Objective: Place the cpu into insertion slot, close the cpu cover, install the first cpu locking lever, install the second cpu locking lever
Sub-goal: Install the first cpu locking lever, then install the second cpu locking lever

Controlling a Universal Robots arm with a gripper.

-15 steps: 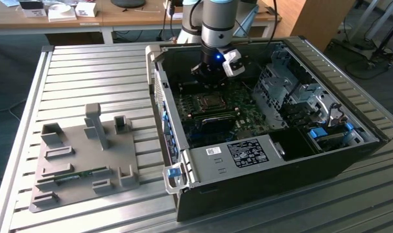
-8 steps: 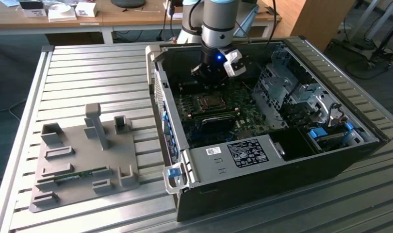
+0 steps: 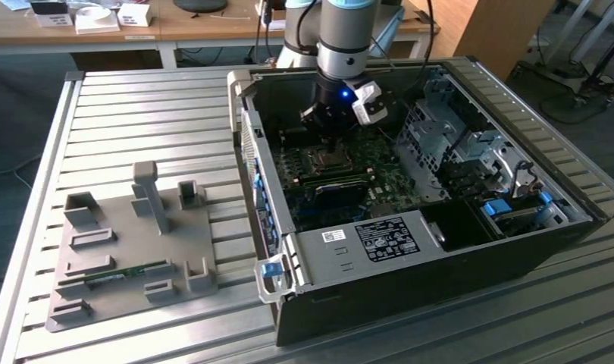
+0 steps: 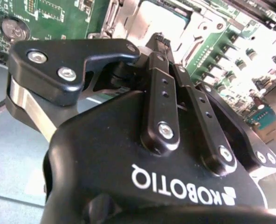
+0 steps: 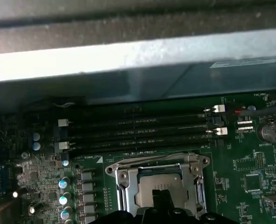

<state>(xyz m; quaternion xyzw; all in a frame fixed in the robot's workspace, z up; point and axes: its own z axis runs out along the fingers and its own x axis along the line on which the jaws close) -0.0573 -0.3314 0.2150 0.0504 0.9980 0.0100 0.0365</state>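
On the exterior view's left we've got a grey fixture plate (image 3: 135,254) lying on the slatted tabletop (image 3: 145,114). Right of it sits the open PC case (image 3: 418,250), and our end effector (image 3: 333,144) hangs down inside, just over the cpu cover (image 5: 159,179) lying flat on its socket. The fingers (image 4: 163,100) look pressed together, holding nothing. The cpu (image 4: 163,16) sits under the frame.

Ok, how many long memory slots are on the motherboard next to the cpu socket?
4 memory slots, side by side in the first wrist view between the cpu cover and the case wall; more lie on the socket's other side, out of that view.
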